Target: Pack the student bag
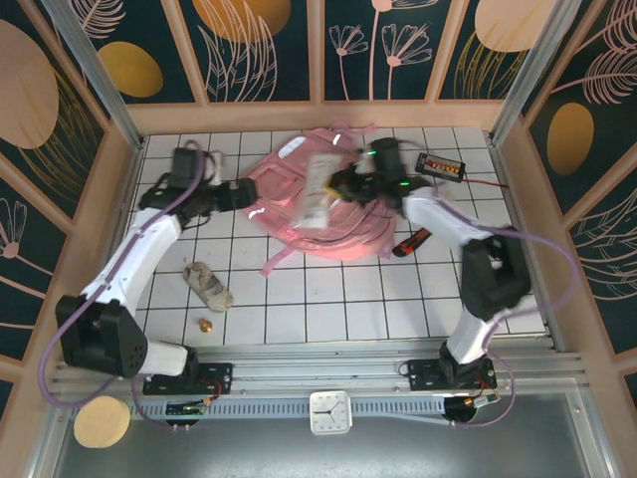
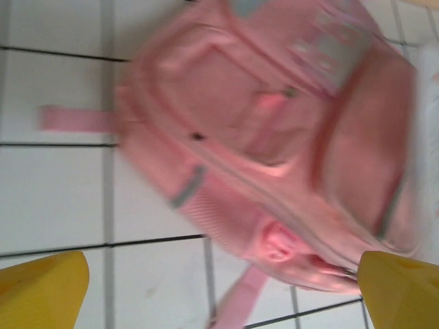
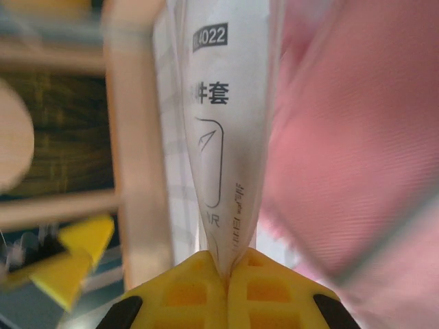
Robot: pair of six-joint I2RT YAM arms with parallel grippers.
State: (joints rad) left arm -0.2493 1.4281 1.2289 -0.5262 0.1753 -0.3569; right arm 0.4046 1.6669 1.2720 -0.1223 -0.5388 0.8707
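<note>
Student bag (image 1: 350, 235) pale pink, lying flat | left gripper (image 1: 241, 194) spread | right gripper (image 3: 227, 273) pinching printed packet (image 3: 223, 137)

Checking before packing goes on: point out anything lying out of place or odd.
A crumpled beige wad and a small brown bit lie loose on the tiles, apart from the student bag. Nothing looks spilled.

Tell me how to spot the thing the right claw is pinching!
Find the big pink student bag in the middle of the white tiled table. Above its middle, the right gripper is shut on a flat packet. It is the only white thing with black print there; everything under it is pink.
</note>
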